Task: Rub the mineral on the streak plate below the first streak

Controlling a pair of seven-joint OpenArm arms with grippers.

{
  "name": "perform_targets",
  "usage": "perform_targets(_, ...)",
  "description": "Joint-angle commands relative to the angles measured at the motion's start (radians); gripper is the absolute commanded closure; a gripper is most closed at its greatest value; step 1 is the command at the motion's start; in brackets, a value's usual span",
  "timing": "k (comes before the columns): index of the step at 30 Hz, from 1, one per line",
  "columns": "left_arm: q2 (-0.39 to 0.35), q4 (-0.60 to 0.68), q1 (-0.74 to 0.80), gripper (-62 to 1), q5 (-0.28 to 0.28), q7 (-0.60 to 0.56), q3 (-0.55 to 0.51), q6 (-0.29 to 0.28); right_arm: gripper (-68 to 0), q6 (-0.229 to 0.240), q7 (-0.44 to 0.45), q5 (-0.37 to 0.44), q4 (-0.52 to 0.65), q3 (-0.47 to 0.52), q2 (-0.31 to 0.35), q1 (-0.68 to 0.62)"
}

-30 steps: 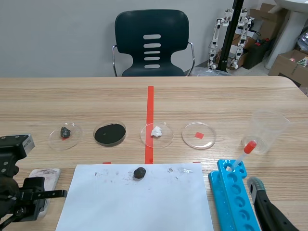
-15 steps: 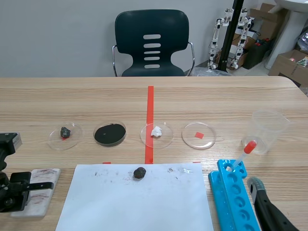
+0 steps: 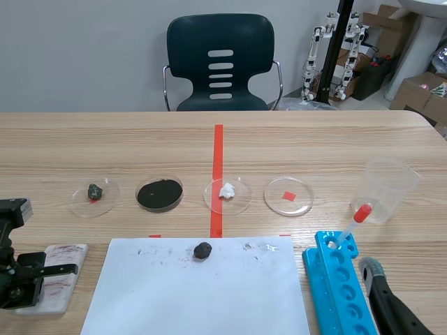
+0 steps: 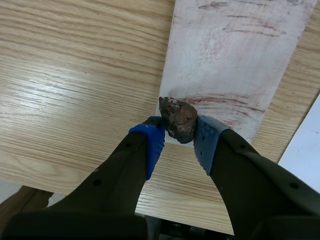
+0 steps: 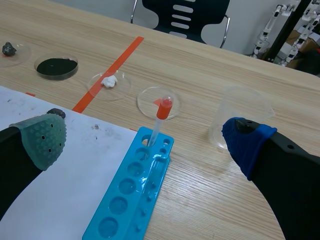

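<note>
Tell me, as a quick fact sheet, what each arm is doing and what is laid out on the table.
Streak plate: white, marked with reddish-brown streaks
Left gripper: shut on a brownish mineral, at the plate's edge, beside one streak
Right gripper: open, holding nothing, near the blue well tray
Paper sheet: white, with a dark rock lying on it
Beyond the paper: a row of clear dishes
Beside the tray: a plastic cup

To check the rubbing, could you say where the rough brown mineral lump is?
Left wrist view: the rough brown mineral lump sits pinched in the left gripper, at the white streak plate's near edge.
</note>
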Motion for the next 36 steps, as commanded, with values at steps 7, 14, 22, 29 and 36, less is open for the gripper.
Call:
perform_targets(7, 0.002, -0.021, -0.005, -11.6, -0.119, -0.05, 0.009, -0.076, -67.9, -0.003, 0.014, 0.01, 0.014, 0.006, 0.0, 0.006)
perform_targets(14, 0.004, -0.021, -0.005, -11.6, -0.177, -0.057, 0.014, -0.104, -67.9, -0.003, 0.014, 0.01, 0.014, 0.006, 0.0, 0.006)
perform_targets(22, 0.005, -0.021, -0.005, -11.6, -0.218, -0.074, 0.014, -0.142, -67.9, -0.003, 0.014, 0.01, 0.014, 0.006, 0.0, 0.006)
perform_targets(29, 0.005, -0.021, -0.005, -11.6, -0.095, -0.033, 0.014, -0.07, -67.9, -0.003, 0.014, 0.01, 0.014, 0.006, 0.0, 0.006)
perform_targets(36, 0.005, -0.018, -0.005, -11.6, 0.057, -0.019, 0.014, 0.007, -67.9, -0.003, 0.014, 0.01, 0.014, 0.006, 0.0, 0.006)
